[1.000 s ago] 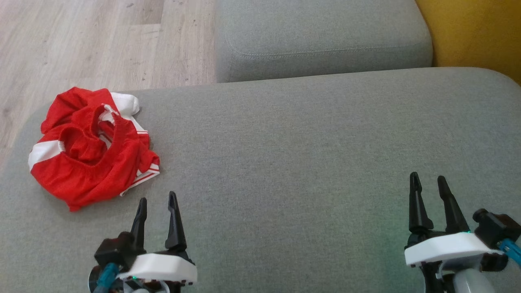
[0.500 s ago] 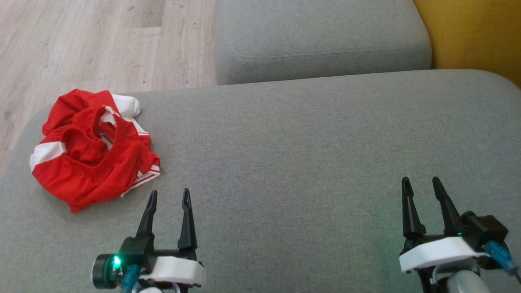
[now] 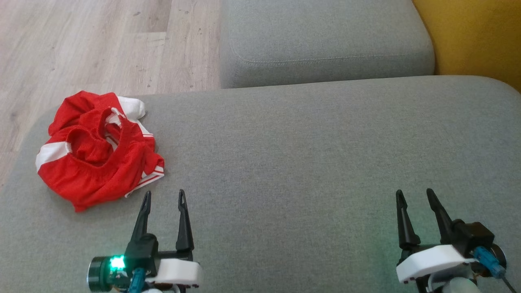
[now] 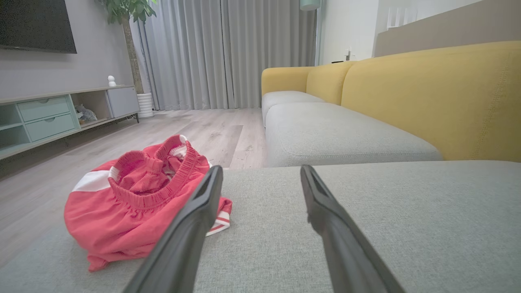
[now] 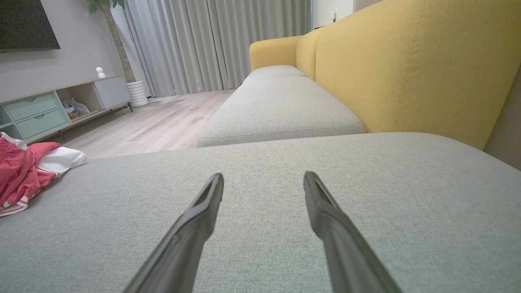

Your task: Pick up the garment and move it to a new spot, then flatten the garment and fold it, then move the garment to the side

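A crumpled pair of red shorts with white stripes (image 3: 97, 150) lies near the far left corner of the grey sofa cushion (image 3: 309, 154). In the left wrist view the shorts (image 4: 138, 199) sit just left of my left fingers. My left gripper (image 3: 164, 195) stands open at the lower left, just short of the shorts' near right edge, with nothing between its fingers. At the lower right my right gripper (image 3: 413, 193) is open and empty over bare cushion. The right wrist view catches the shorts (image 5: 24, 171) at its left edge, far from the right gripper (image 5: 263, 179).
A second grey seat cushion (image 3: 325, 40) lies beyond, with the yellow backrest (image 3: 472, 36) to the right. Wooden floor (image 3: 81, 44) drops away past the cushion's left and far edges. A TV cabinet (image 4: 49, 118) and curtains (image 4: 220, 53) stand across the room.
The head view has shifted a little, sliding the scene down and right. The right gripper has drawn back toward the bottom edge; the left one turned so its green light shows. The shorts lie as before.
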Available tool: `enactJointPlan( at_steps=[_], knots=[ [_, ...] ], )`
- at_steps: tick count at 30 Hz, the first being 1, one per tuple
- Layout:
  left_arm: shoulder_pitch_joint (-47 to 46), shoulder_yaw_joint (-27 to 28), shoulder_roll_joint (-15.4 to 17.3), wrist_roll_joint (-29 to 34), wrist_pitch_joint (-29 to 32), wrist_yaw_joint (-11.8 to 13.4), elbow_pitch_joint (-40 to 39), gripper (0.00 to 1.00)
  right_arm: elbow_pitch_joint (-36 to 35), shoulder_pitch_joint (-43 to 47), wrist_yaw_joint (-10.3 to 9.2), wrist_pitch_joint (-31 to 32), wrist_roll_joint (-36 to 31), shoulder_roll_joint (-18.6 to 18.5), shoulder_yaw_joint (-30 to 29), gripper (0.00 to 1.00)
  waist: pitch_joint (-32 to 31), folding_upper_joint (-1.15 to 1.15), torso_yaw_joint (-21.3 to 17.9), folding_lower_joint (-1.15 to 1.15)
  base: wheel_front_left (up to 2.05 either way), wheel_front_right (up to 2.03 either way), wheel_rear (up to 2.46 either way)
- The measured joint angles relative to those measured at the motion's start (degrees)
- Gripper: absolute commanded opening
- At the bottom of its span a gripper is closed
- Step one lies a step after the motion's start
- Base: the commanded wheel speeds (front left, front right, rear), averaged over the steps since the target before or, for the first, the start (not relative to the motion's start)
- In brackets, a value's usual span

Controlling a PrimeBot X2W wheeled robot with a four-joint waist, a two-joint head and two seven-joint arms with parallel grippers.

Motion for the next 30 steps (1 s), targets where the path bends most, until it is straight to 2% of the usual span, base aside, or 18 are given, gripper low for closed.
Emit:
enactJointPlan(
  at_steps=[18, 23, 30],
  knots=[
    [-0.01, 0.19, -0.01, -2.14, 0.0, 0.44, 1.63, 1.0, 0.87, 0.32, 0.0, 0.0, -0.08, -0.02, 1.36, 1.0, -0.28, 0.0, 1.33, 0.0, 0.0, 0.0, 0.0],
    [-0.03, 0.19, 0.0, -2.15, 0.0, 0.65, 1.81, 1.0, 0.88, 1.13, 0.0, 0.0, -0.08, -0.02, 1.82, 1.0, -0.08, 0.0, 3.92, 0.0, 0.0, 0.0, 0.0],
    [-0.52, 0.63, 0.01, -2.15, 0.0, 0.65, 1.82, 1.0, 0.74, 1.05, 0.0, 0.0, -0.05, -0.02, 2.6, 1.0, 0.69, 0.0, 10.81, 0.0, 0.0, 0.0, 0.0]
  ],
)
